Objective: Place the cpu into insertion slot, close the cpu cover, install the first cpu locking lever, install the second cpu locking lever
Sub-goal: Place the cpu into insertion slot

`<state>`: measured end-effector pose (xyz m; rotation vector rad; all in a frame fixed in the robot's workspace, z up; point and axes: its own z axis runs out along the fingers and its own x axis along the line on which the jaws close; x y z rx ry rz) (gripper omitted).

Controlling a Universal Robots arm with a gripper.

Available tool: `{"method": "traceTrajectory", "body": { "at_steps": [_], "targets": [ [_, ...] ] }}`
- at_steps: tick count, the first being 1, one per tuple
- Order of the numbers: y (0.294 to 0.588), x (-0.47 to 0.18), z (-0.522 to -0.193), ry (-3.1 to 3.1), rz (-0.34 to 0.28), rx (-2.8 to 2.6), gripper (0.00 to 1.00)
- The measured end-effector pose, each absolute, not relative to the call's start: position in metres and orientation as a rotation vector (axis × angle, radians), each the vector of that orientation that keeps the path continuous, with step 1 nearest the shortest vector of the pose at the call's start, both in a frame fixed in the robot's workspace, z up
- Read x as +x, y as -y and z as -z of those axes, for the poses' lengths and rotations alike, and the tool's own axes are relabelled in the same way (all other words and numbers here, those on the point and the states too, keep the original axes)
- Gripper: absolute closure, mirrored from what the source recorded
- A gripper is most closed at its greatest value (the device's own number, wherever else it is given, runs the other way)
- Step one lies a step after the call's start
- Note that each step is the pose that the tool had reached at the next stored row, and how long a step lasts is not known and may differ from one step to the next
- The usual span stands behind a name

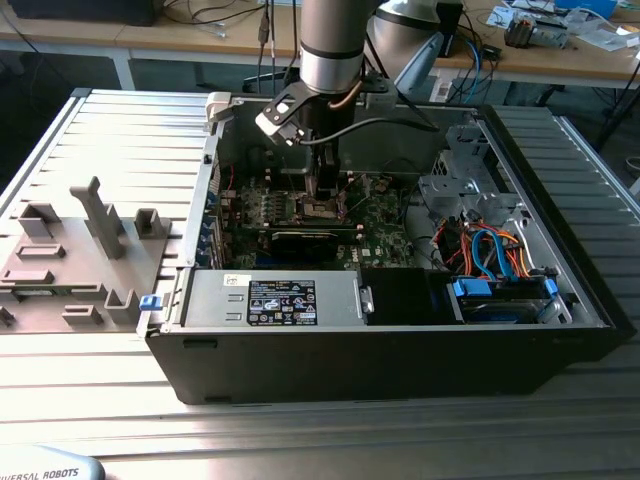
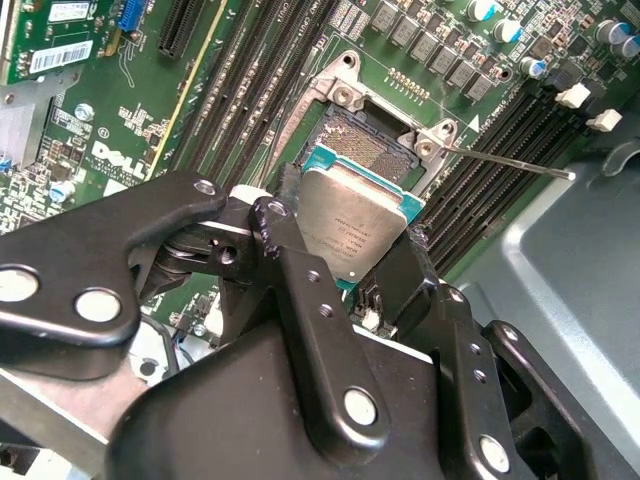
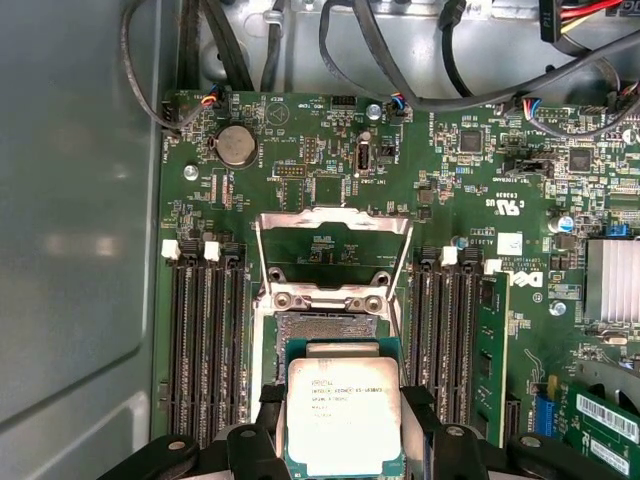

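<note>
A pale grey metal desk with long ribs [image 1: 120, 130] is taking up most of the exterior view, and soft, even light is lying on the ribs as a dull sheen. On the exterior view's left, a grey plastic fixture plate with upright holders [image 1: 60, 270] is resting on it. Behind, a light wooden table with a white leg [image 1: 60, 42] is standing, and a second light wooden table [image 1: 570, 62] is carrying small electronic parts [image 1: 530, 28]. Loose black cables [image 1: 215, 12] are lying between them.
</note>
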<state>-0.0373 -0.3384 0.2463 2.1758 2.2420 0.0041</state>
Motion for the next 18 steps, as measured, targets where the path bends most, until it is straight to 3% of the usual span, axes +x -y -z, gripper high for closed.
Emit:
{"method": "traceTrajectory", "body": {
  "at_steps": [18],
  "targets": [
    [0.3384, -0.0373, -0.2417, -2.242, -0.004, 2.176, 0.46]
  ]
}}
